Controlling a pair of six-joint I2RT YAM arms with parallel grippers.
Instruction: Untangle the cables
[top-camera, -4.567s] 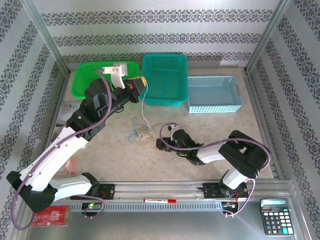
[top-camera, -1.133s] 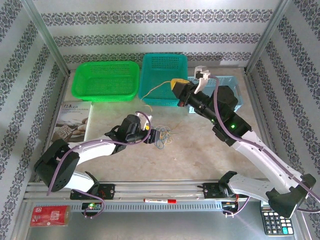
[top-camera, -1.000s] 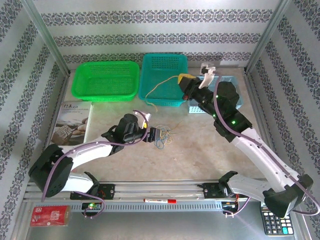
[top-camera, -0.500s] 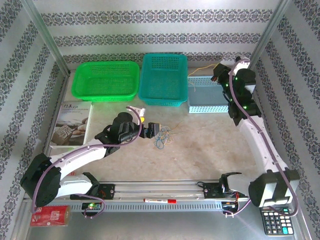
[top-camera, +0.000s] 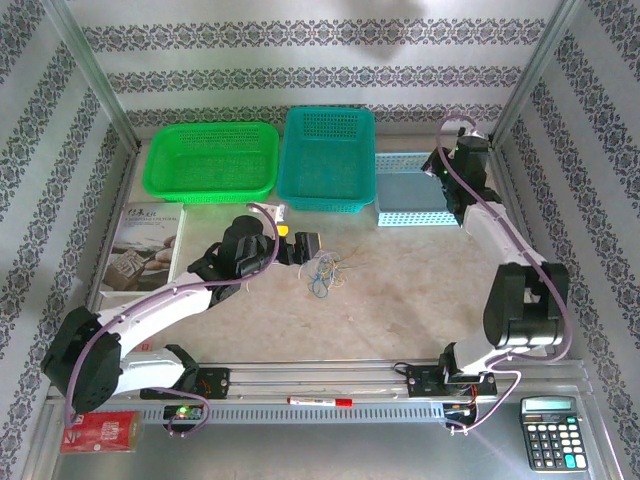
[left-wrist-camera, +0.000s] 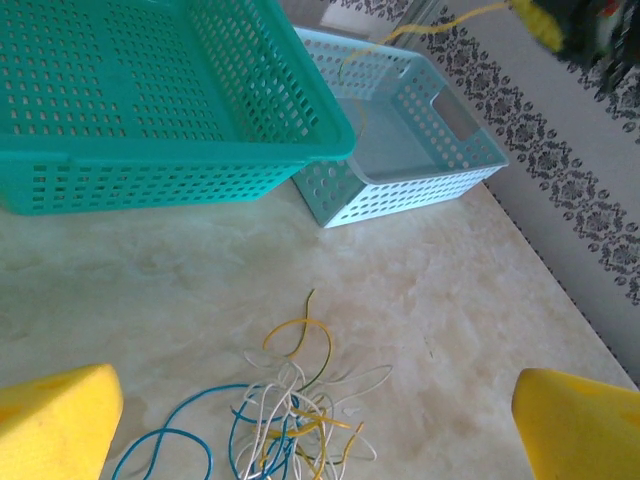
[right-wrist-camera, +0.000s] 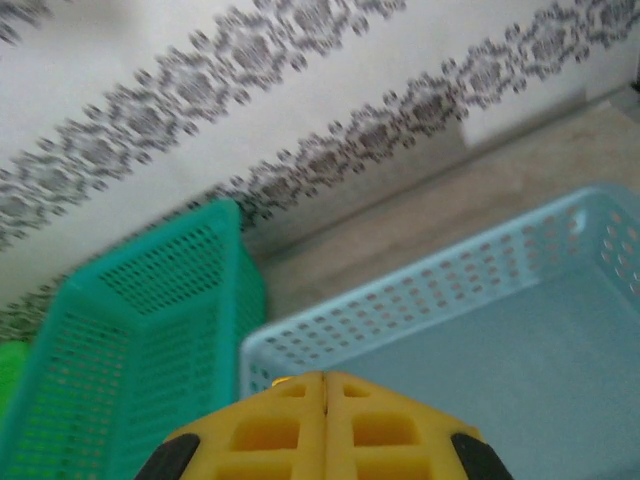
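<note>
3 baskets, 2 arms, 1 cable tangle, 1 yellow cable, 1 booklet, 1 calculator

The top external camera looks down from above and behind the near edge over the whole counter. The left wrist camera sits low mid-counter, close to the cables, facing the far right corner. The right wrist camera hangs close over that corner, facing the far wall. All three share the teal basket and pale blue basket.

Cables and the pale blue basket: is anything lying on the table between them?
No. In the left wrist view the table between the cables and the basket is bare, and the top view agrees.
</note>
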